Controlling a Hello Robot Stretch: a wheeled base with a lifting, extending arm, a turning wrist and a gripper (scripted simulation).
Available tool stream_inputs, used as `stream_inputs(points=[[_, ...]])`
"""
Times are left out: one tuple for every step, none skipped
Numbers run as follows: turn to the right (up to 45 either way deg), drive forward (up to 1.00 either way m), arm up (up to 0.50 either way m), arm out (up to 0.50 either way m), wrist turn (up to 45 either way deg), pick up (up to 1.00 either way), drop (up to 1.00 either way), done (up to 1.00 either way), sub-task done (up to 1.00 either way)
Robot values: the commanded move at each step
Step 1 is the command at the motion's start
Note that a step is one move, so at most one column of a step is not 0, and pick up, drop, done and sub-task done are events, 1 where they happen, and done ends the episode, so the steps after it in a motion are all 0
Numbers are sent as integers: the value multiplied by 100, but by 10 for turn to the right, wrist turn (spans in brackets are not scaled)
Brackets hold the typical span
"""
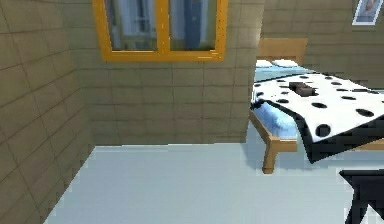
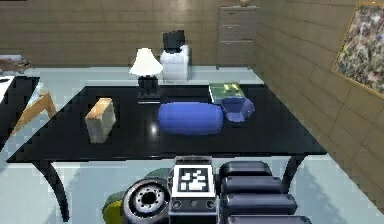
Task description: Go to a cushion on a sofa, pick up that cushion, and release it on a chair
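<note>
The desk has a black top, smooth and glossy, with pale reflections on it. On the desk, the blue cushion looks like soft matt cloth. The blue bowl just beside it has a slight sheen. The tan block on the desk is dull and rough-looking; its material cannot be told. The lamp at the desk's far edge has a matt white shade. Behind the desk, the chest of drawers looks like dull grey-brown wood. The walls are matt, rough-jointed blocks, and the floor is pale and smooth. The bed has a light wooden frame, and its spotted cover is cloth. The window has a smooth orange frame and glossy panes.
</note>
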Motion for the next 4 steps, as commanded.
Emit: stream_inputs(points=[[450, 0, 0, 0, 0, 0, 0, 0, 0], [450, 0, 0, 0, 0, 0, 0, 0, 0], [450, 0, 0, 0, 0, 0, 0, 0, 0], [90, 0, 0, 0, 0, 0, 0, 0, 0]])
